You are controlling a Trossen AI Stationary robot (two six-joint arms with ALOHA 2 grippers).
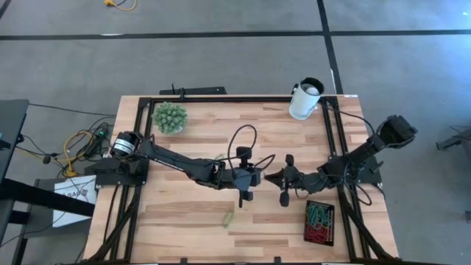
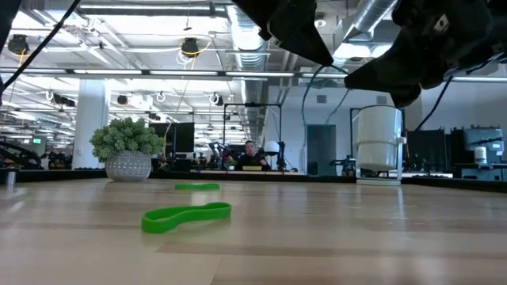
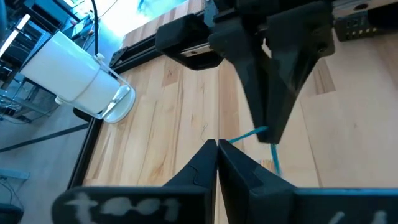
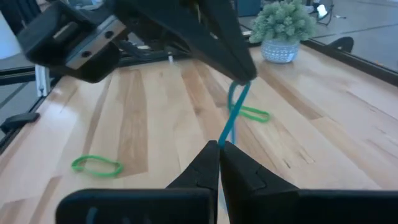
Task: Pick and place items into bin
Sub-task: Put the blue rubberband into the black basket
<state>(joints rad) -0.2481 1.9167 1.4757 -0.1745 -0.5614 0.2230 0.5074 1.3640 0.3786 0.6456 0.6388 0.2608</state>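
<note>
Left gripper and right gripper mid-table, both pinched shut on one thin blue band, stretched between them. Two green bands loose on table. Bin near front right corner, holding coloured bands.

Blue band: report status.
Left end effector and right end effector both shut on blue band, mid-table, above the wood. Bin by right arm, part filled. Green band loose on table; nothing blocking bin.
</note>
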